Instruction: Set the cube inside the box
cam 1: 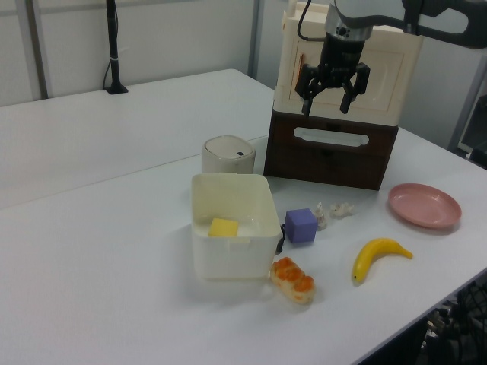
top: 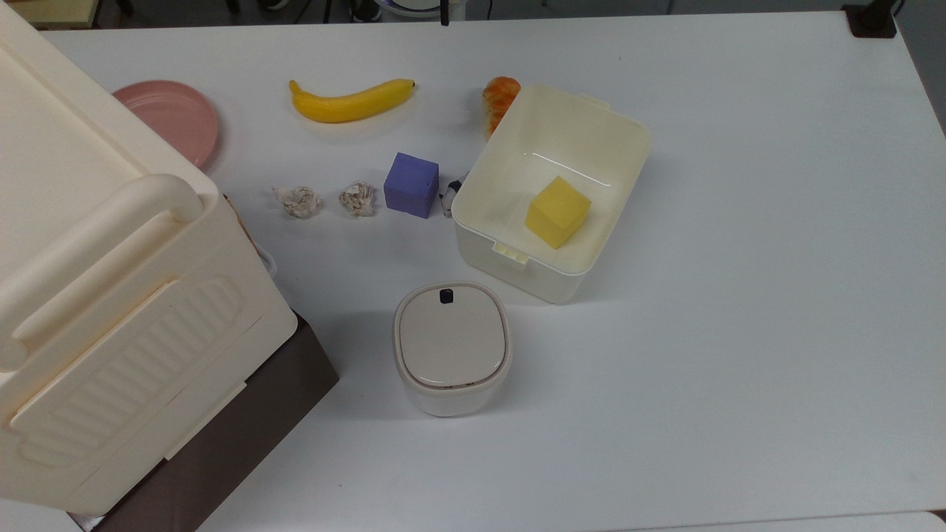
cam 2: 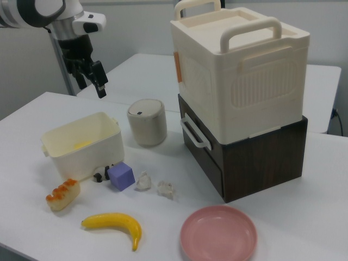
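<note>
So far nothing is grasped: the gripper (cam 1: 331,97) hangs high above the table with its two fingers spread and nothing between them, well apart from the cube (top: 411,185). That purple-blue cube sits flat on the white table (top: 739,295), just beside the box (top: 635,140) on the top view's left, with a small dark object (top: 449,198) lying between the two. The box stands open, and a yellow cube (top: 557,211) already rests inside it. By my reading, the step in hand is the approach. The next move calls for bringing the gripper down over the purple-blue cube, squaring the fingers to two opposite faces, and leaving room on the side nearest the box wall and the crumpled paper wads (top: 358,199) on the other side.
</note>
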Robot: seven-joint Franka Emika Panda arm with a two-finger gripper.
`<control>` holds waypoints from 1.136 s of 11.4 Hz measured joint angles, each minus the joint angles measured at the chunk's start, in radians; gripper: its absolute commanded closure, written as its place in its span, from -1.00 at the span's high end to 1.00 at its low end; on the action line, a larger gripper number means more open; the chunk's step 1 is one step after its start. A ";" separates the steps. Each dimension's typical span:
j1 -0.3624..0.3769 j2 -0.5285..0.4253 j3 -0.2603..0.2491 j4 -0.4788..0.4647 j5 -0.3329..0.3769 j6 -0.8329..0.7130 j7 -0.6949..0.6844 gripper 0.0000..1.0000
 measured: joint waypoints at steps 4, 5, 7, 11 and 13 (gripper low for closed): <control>0.000 0.008 0.000 -0.002 0.001 -0.003 -0.013 1.00; 0.000 0.011 0.000 -0.003 0.001 -0.003 -0.013 1.00; 0.000 0.011 0.000 -0.003 0.006 -0.003 -0.014 1.00; 0.000 0.012 0.000 -0.003 0.006 -0.003 -0.015 1.00; 0.000 0.013 0.000 -0.008 0.006 -0.006 -0.018 1.00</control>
